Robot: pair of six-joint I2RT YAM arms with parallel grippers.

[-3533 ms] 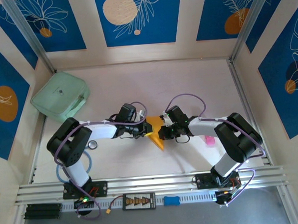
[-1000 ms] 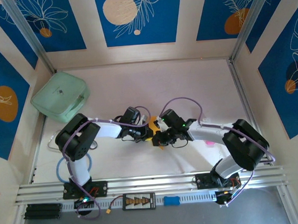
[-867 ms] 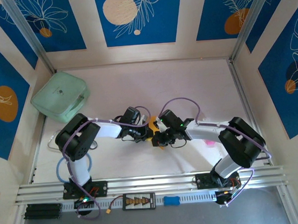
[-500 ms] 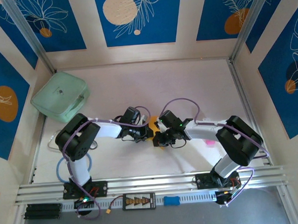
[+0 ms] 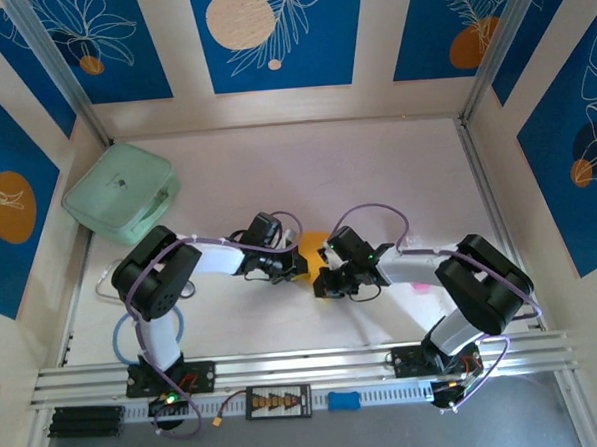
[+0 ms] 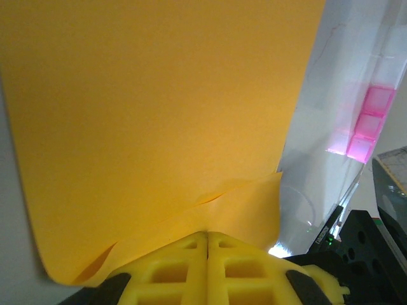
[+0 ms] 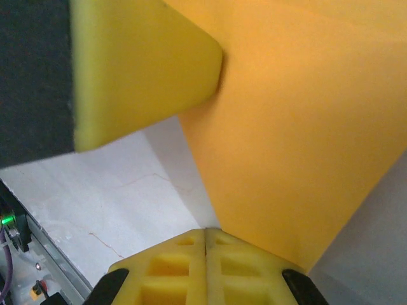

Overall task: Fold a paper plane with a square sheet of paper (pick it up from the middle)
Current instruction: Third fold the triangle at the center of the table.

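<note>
Since a moment ago my right gripper (image 5: 327, 279) has slid slightly toward the near right, uncovering more of the square sheet of paper (image 5: 313, 245). A few seconds back the sheet showed as a full triangle between my wrists.

Back left, the mint-green case (image 5: 122, 191) sits closed, so I cannot tell what is in it.

The sheet lies on the table (image 5: 376, 169) between my two grippers. My left gripper (image 6: 207, 236) has its yellow fingers pressed together with no gap. Their tips are against the sheet's near edge, where one layer curls up a little. Whether any paper is nipped between them I cannot tell.

My right fingers (image 7: 165, 267) are also closed tight, with their tips touching the sheet's lower corner. One left finger pad (image 7: 140, 70) rests against the paper opposite. A small pink object (image 6: 369, 121) lies well apart from the sheet.
</note>
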